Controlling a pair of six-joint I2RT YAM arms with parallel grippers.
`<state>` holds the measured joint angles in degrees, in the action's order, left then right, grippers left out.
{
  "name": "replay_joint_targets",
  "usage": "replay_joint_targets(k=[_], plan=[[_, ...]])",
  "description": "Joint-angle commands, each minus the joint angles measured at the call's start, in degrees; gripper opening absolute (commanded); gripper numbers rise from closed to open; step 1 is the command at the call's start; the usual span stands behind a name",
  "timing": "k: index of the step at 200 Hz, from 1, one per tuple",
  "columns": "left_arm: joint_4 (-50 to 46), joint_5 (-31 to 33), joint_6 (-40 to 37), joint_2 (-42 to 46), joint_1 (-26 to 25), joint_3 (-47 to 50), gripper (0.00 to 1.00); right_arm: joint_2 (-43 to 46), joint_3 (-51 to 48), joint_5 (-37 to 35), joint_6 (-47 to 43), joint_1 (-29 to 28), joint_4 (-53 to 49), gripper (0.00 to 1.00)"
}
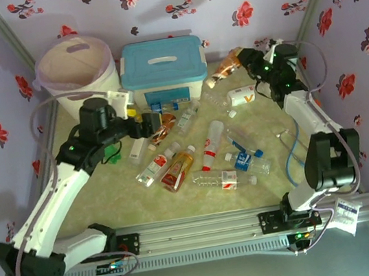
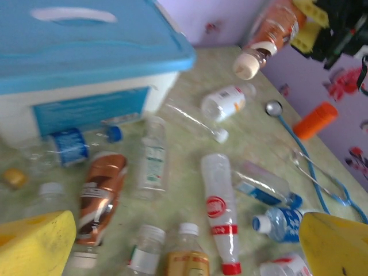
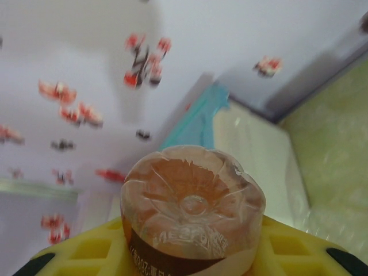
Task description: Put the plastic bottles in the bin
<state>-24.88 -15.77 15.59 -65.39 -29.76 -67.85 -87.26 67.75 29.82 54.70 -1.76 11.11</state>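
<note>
Several plastic bottles (image 1: pixel 204 156) lie scattered on the green table. The round white bin (image 1: pixel 77 67) with its pink liner stands at the back left. My left gripper (image 1: pixel 147 128) hovers open above the bottles in front of the box. In the left wrist view its yellow fingers (image 2: pixel 35 244) frame a brown-labelled bottle (image 2: pixel 100 195), a red-labelled clear bottle (image 2: pixel 221 213) and an amber bottle (image 2: pixel 187 261), with nothing between them. My right gripper (image 1: pixel 246 59) is raised at the back right, shut on an amber bottle (image 1: pixel 228 66). The base of this amber bottle (image 3: pixel 192 204) faces the right wrist camera.
A white box with a blue lid (image 1: pixel 163 61) stands at the back centre, to the right of the bin. An orange cup (image 2: pixel 315 119) and a stethoscope lie near the right wall. The stethoscope's blue tube (image 1: pixel 290 150) loops by the right arm.
</note>
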Motion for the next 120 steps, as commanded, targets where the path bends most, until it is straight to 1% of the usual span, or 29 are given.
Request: replay_joint_targets(k=[1, 31, 45, 73, 94, 120], plan=[[-1.23, -5.75, -3.58, -4.59, -2.27, -4.05, 0.99, 4.32, -2.50, 5.64, -7.49, -2.56, -8.77, 0.32], [2.50, -8.17, -2.60, -10.46, -3.47, -6.58, 1.00, 7.94, -1.69, 7.94, -12.67, -6.94, -16.25, 0.32], [2.99, -9.19, -2.58, -13.55, -3.88, -9.54, 1.00, 8.75, -1.25, 8.56, -14.10, -8.81, -19.01, 0.32], [-0.09, -10.37, -5.42, -19.76, -6.32, -15.95, 1.00, 9.05, -0.29, 8.94, -14.97, -12.06, -20.43, 0.32], [0.15, -10.68, -5.31, -22.58, -7.82, -17.66, 1.00, 9.05, 0.36, 8.76, -15.74, -14.40, -20.87, 0.32], [0.25, -10.61, -5.10, -25.10, -9.05, -18.23, 1.00, 8.93, 0.48, 8.93, -14.93, -15.62, -19.38, 0.32]])
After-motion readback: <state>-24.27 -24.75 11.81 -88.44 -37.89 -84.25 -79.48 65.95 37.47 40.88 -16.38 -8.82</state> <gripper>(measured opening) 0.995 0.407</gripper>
